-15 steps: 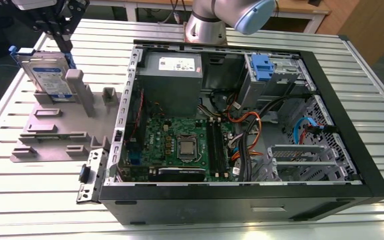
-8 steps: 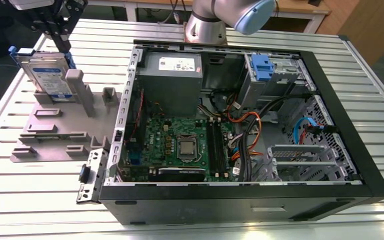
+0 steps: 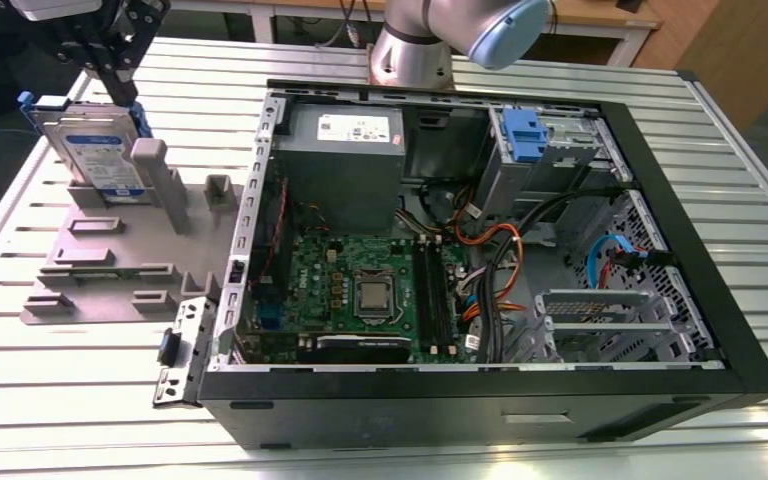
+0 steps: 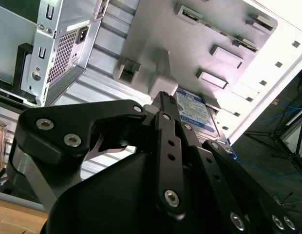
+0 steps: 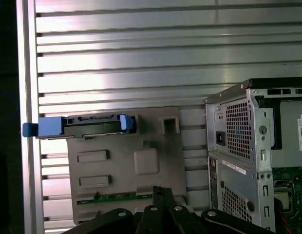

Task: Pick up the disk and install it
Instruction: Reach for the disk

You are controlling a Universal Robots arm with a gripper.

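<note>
The surface (image 3: 77,400) is ribbed bare metal, brushed and shiny. At the exterior view's upper left, the disk (image 3: 97,150) shows silver metal under a glossy paper label (image 3: 101,165), edged by smooth blue plastic rails (image 3: 48,102). The stand (image 3: 104,260) is matt grey plastic. The computer case (image 3: 491,415) is matt black outside and dull bare sheet metal inside. In the second wrist view the gripper (image 4: 189,119) is matt black with bright metal screws (image 4: 171,196).

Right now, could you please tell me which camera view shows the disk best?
The exterior view: the disk stands upright in the grey stand, label and blue rails visible. The first wrist view shows it edge-on; the second wrist view, part of its label.
</note>
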